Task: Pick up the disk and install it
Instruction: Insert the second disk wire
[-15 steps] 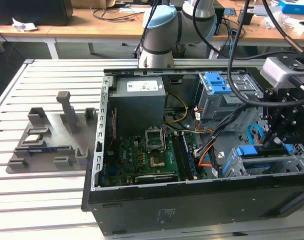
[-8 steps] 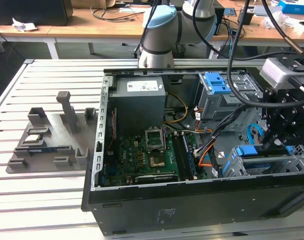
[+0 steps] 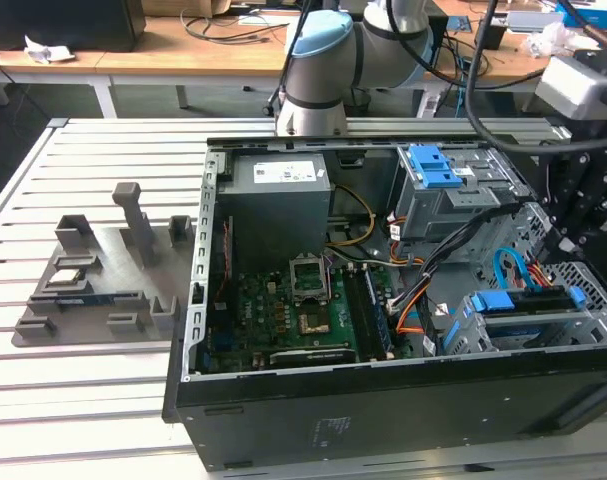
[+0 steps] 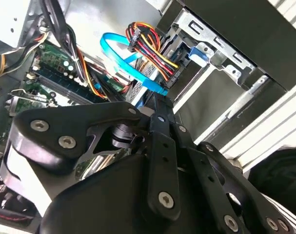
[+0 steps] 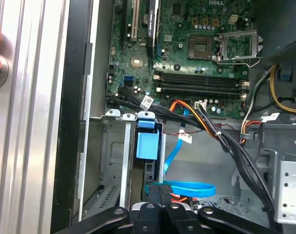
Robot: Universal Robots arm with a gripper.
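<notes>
**A:** Why is everything laid out this way? Start with the big things.

**B:** One slatted metal table (image 3: pixel 83 400) carries one open computer case (image 3: pixel 383 420), lying on its side with the panel off, presumably so the arm can reach straight down into it. One arm (image 3: pixel 323 70) stands at the far edge, bent over toward the exterior view's right. One grey parts tray (image 3: pixel 93 290) sits well apart on the exterior view's left, and I'd judge it a holding place for components.

**A:** And inside the case?

**B:** One grey power box (image 3: pixel 278 215) at the far side and one green motherboard (image 3: pixel 273 320) nearer. There are two drive cages, both on the exterior view's right: a far bay (image 3: pixel 438 170) with a blue latch, and a near cage (image 3: pixel 483 330).

**A:** Where is the disk?

**B:** I count one. The disk (image 3: pixel 523 322) appears to lie in that near cage, its blue rails along the top edge. Whether it is fully home I cannot tell.

**A:** And the tool?

**B:** The gripper (image 5: pixel 161 189) hangs over the near cage, pointing into it. In both wrist views its fingertips look drawn together with nothing visible between them. To my eye that suits pressing rather than carrying.

**A:** Anything smaller?

**B:** One flat blue cable (image 5: pixel 187 187) loops just beside the fingertips, and one bundle of red, yellow and black wires (image 4: pixel 148 48) plugs in close by. Both crowd the cage mouth, so the tool has little room there.
</notes>
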